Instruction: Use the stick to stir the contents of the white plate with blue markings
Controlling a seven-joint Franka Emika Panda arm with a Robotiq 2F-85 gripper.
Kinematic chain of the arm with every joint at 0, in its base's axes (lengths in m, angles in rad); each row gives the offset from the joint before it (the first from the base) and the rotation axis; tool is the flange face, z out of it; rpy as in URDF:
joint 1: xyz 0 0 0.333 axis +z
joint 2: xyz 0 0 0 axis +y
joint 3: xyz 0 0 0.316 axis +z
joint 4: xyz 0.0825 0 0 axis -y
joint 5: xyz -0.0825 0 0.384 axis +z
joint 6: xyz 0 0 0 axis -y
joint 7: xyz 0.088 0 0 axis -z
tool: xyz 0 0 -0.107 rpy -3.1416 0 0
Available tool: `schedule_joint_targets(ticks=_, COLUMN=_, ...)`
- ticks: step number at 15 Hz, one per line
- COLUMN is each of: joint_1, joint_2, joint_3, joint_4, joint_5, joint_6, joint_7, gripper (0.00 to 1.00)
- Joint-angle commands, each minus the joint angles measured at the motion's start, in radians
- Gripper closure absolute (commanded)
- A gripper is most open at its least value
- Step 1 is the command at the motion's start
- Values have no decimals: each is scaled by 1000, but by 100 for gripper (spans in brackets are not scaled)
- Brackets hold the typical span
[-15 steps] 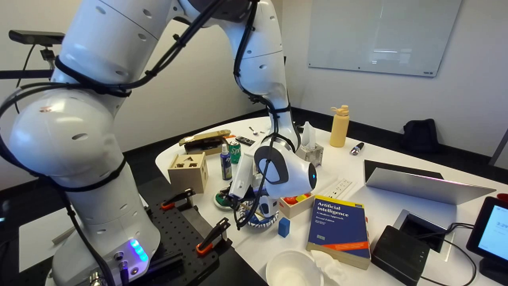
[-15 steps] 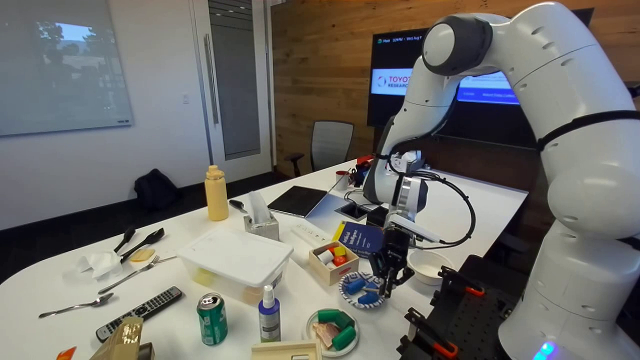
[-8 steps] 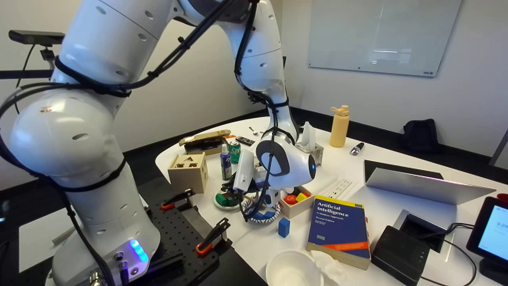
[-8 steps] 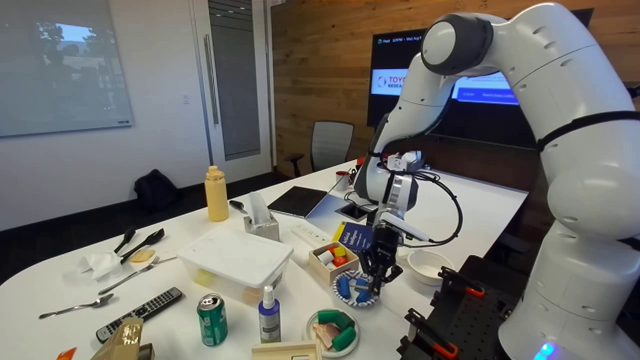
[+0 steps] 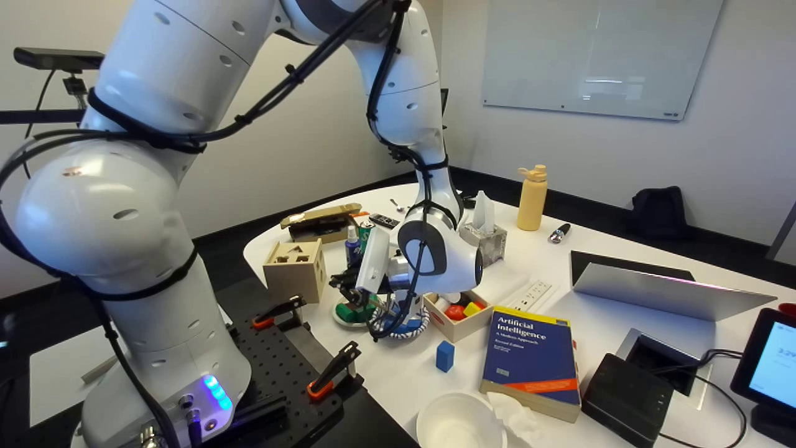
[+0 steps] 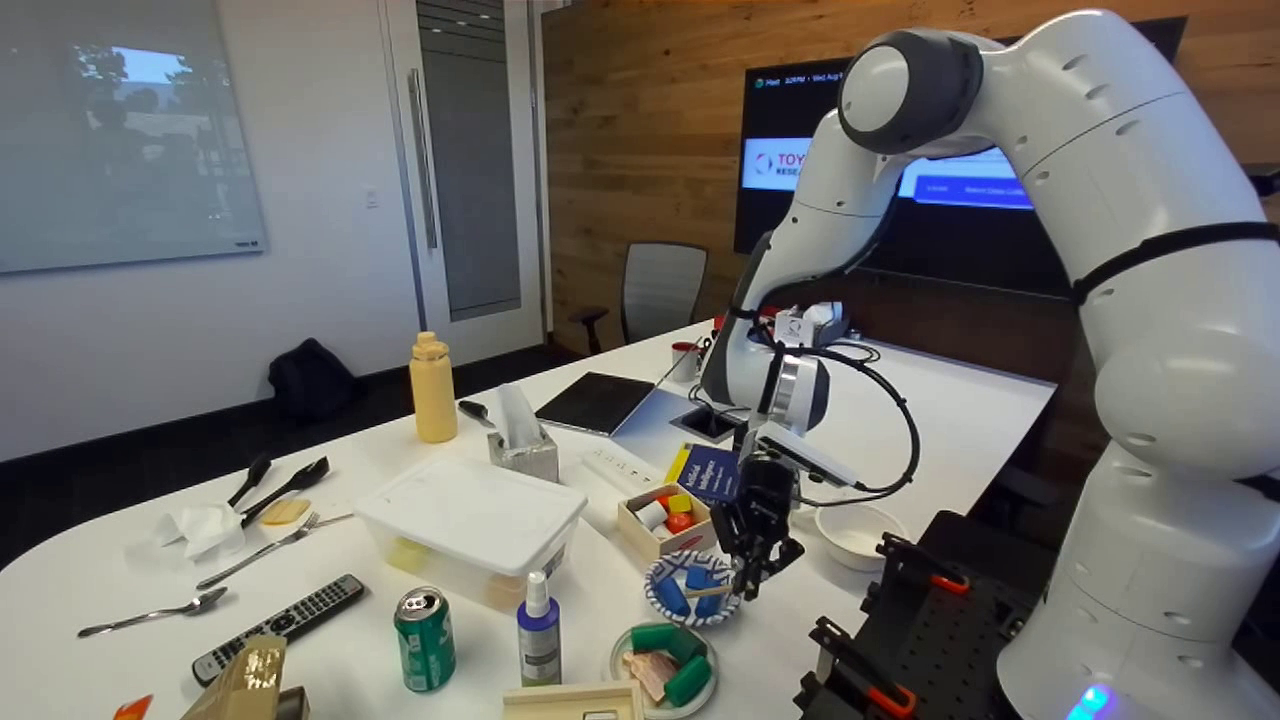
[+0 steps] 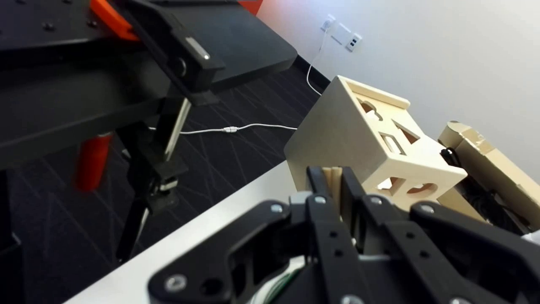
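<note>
The white plate with blue markings (image 6: 652, 592) is a small round dish on the table, with several blue blocks (image 6: 672, 598) in it. It also shows in an exterior view (image 5: 424, 325), partly behind the arm and cables. My gripper (image 6: 743, 582) is at the plate's robot-side edge, shut on a thin light wooden stick (image 6: 710, 592). The stick slants down into the plate, its far end among the blue blocks. In the wrist view the stick (image 7: 336, 185) is pinched between the fingertips (image 7: 333, 175); the plate is out of that view.
A plate with green blocks (image 6: 687, 680) stands close beside it. A wooden box of toys (image 6: 640, 548), a white bowl (image 6: 862, 537), a lone blue block (image 5: 444, 356) and a book (image 5: 532, 354) are nearby. A shape-sorter box (image 5: 295, 274) and black clamps (image 5: 336, 367) stand towards the robot.
My gripper and the stick have moved towards the plate with green blocks. The patterned plate has slid the same way, and its blue blocks have shifted and turned. The grip stays shut.
</note>
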Motion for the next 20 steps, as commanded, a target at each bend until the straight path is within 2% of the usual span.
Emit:
schedule_joint_targets(ticks=1, joint_1=14, joint_2=-18, joint_3=-23, joint_4=-38, joint_5=18, joint_6=-18, joint_7=37, gripper=97)
schedule_joint_targets(ticks=10, joint_1=57, joint_2=-65, joint_3=-67, joint_4=-65, joint_5=-11, joint_6=37, joint_7=158, gripper=97)
schedule_joint_targets(ticks=16, joint_1=135, joint_2=-165, joint_3=-38, joint_4=-70, joint_5=-66, joint_6=86, joint_7=173, gripper=97)
schedule_joint_targets(ticks=20, joint_1=195, joint_2=-236, joint_3=-3, joint_4=-53, joint_5=-127, joint_6=77, joint_7=217, gripper=97)
